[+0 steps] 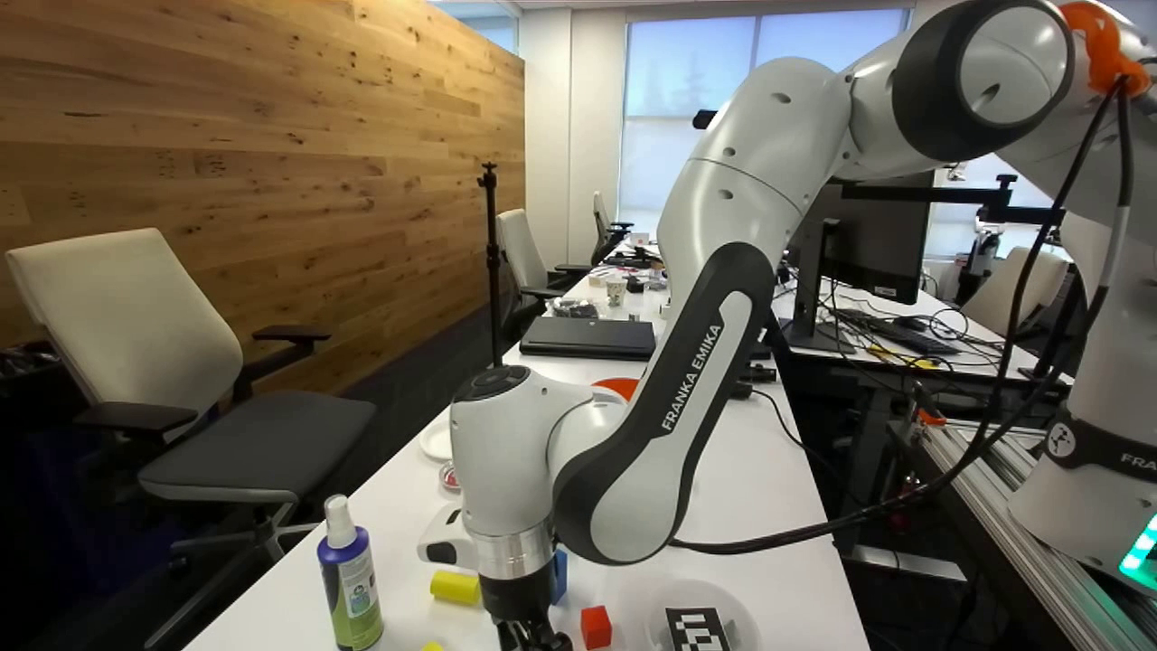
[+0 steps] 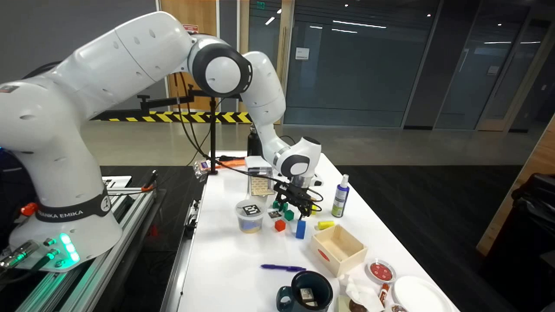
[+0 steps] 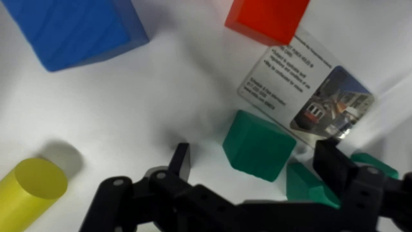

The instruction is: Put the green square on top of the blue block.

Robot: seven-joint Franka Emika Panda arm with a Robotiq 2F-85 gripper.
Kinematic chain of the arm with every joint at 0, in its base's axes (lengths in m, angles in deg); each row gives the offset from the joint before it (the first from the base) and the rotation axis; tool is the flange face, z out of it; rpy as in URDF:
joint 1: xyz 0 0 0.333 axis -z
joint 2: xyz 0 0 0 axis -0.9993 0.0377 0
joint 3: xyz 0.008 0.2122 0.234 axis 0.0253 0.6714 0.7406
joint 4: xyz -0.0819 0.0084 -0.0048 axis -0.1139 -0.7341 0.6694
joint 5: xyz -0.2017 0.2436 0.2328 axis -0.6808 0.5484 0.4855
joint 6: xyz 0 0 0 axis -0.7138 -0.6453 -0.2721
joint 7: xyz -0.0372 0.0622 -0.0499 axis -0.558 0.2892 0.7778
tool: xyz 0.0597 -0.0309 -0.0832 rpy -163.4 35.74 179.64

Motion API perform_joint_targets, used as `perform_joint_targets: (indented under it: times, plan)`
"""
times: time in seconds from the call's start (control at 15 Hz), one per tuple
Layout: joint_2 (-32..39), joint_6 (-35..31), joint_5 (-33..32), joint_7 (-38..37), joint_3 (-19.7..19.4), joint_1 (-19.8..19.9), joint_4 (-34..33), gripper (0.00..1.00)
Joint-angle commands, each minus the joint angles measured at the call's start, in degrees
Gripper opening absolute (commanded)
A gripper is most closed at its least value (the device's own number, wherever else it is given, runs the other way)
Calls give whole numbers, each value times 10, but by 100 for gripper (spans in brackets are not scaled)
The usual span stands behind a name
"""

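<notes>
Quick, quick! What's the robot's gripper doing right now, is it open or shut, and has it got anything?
Gripper: open, holding nothing, not even the green block.

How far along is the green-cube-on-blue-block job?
Done: the approach looks mostly complete; in the wrist view the green cube shows between the open jaws of the gripper.
In hand: lining up the grasp, it seems; nothing is held.
Left: grip, lift, carry and place it on the blue block, which stands apart, its visible top bare.
</notes>
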Motion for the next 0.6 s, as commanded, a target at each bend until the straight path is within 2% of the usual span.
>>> perform_joint_targets:
  times: [0.0,0.2,0.33,0.4,0.47,0.53]
  plan:
    - [1,3,-14,-12,3,5,1,100]
    - [-1,1,-14,-16,1,4,4,100]
    - [-4,-2,-13,-18,1,5,9,91]
    - [-5,-2,-13,-20,-1,5,11,97]
    - [-8,-2,-12,-23,-2,5,16,95]
    - [-9,-5,-12,-25,-2,5,18,80]
